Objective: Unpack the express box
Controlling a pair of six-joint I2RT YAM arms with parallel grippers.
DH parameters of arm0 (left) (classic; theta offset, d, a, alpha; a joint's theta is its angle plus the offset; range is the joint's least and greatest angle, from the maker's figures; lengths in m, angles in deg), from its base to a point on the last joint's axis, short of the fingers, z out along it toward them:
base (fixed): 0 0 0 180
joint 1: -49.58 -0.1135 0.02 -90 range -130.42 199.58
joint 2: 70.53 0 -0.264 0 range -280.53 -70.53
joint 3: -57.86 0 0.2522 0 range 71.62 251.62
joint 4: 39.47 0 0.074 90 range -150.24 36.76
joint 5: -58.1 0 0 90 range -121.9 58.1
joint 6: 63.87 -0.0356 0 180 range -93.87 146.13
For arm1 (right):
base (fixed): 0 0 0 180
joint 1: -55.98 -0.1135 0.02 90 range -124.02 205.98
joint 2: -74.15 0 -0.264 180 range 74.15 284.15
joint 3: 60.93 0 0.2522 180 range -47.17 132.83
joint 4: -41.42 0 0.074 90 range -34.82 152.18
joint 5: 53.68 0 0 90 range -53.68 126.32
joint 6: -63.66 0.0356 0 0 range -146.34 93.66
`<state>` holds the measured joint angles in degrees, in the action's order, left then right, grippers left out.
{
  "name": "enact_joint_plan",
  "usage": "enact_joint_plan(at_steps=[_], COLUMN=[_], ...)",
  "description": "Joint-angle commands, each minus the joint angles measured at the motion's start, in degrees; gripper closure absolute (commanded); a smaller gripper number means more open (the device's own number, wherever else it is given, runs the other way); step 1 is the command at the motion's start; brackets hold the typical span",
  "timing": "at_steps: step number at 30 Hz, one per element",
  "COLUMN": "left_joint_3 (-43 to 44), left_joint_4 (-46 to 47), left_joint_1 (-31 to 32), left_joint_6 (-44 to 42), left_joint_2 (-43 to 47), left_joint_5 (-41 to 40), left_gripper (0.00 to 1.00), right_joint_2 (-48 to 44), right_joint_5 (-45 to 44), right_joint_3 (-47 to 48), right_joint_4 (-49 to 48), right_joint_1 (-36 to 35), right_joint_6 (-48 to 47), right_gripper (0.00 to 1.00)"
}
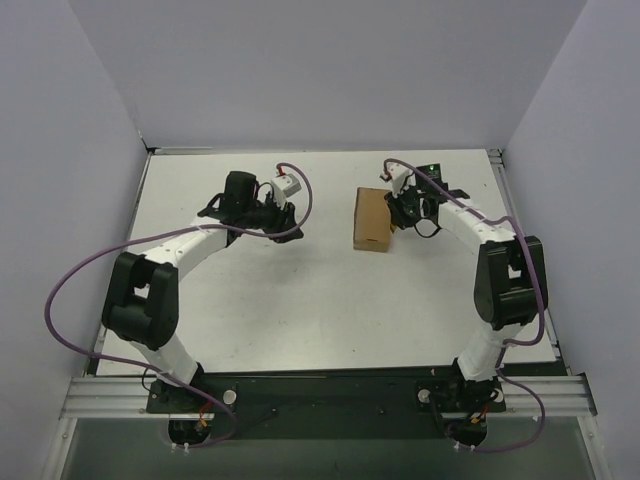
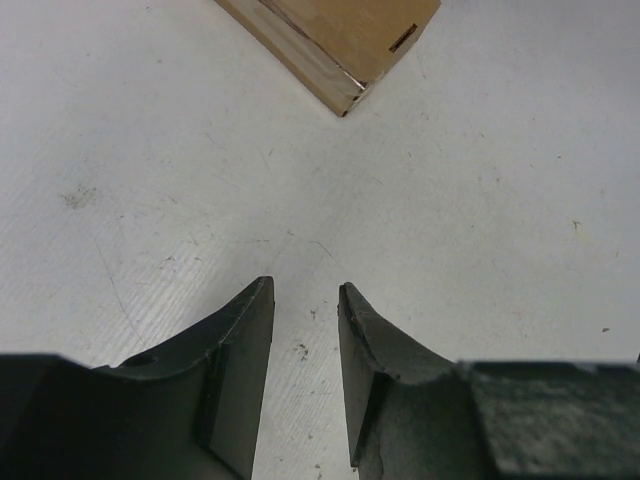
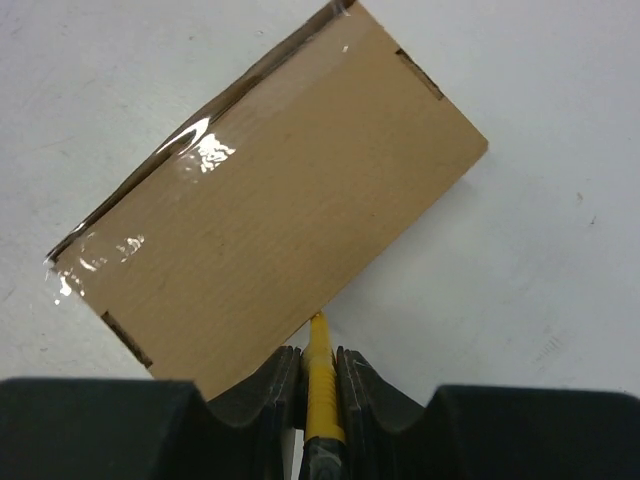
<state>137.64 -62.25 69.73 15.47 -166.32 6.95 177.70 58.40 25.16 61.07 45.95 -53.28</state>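
The express box (image 1: 373, 218), plain brown cardboard with glossy clear tape along one long edge, lies flat and closed at the back middle-right of the white table. My right gripper (image 1: 403, 212) sits at its right side, shut on a slim yellow utility knife (image 3: 322, 385). The knife's tip touches the near long edge of the express box (image 3: 270, 220), between my right gripper (image 3: 318, 352) and the cardboard. My left gripper (image 1: 283, 208) hovers to the left of the box, apart from it. In the left wrist view my left gripper (image 2: 306, 290) is open with only bare table between the fingers, and a corner of the express box (image 2: 340, 40) shows ahead.
Grey walls close in the table (image 1: 300, 290) at the back and on both sides. Purple cables loop off both arms. The arm bases and a metal rail (image 1: 330, 395) run along the near edge.
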Motion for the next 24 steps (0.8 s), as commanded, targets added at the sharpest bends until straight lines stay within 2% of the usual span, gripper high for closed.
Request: enact_joint_plan(at_steps=[1, 6, 11, 18, 24], left_joint_3=[1.5, 3.0, 2.0, -1.1, -2.3], left_joint_4=[5.4, 6.6, 6.2, 0.8, -2.3], left_joint_1=[-0.4, -0.3, -0.3, -0.4, -2.3], left_joint_6=[4.7, 6.2, 6.1, 1.1, -1.6], left_joint_2=[-2.3, -4.2, -2.6, 1.8, 3.6], left_joint_5=[1.8, 1.8, 1.8, 1.1, -0.1], left_gripper=[0.58, 0.59, 0.59, 0.59, 0.59], right_joint_2=[-3.9, 0.3, 6.0, 14.7, 15.9], right_joint_5=[-4.1, -11.8, -18.3, -15.9, -8.7], right_joint_3=[-0.1, 6.7, 12.9, 21.7, 24.7], right_joint_4=[-2.1, -3.0, -3.7, -4.3, -2.5], right_joint_1=[-2.9, -2.2, -1.8, -2.2, -5.3], right_joint_6=[0.5, 1.8, 2.8, 4.3, 6.0], right_gripper=[1.0, 1.0, 1.0, 1.0, 1.0])
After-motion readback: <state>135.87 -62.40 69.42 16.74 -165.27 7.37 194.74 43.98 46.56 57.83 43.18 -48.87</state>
